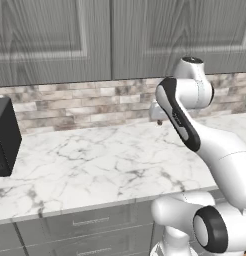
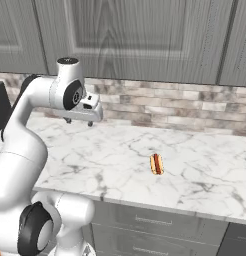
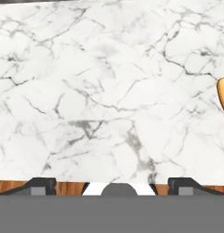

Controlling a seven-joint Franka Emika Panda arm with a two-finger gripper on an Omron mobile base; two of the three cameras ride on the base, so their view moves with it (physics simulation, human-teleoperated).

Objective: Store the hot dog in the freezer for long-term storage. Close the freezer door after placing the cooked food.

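No readable text, label, brand, number or sign was found on the white veined marble bench (image 2: 205, 175), on the grey wood-grain wall cabinets (image 1: 55, 40), on the brick-patterned stone backsplash (image 2: 195, 107), or on the white robot arm (image 1: 220, 155).

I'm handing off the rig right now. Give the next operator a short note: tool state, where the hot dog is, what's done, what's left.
Tool: open, empty, hovering above the marble counter, well away from the backsplash.
Hot dog: lying on the counter, to the arm's right and about midway between the backsplash and the front edge; its end shows at the right edge of the hand view.
Done: nothing yet; hot dog not grasped.
Left: move over the hot dog, grasp it, carry it to the freezer, place it inside, close the door.
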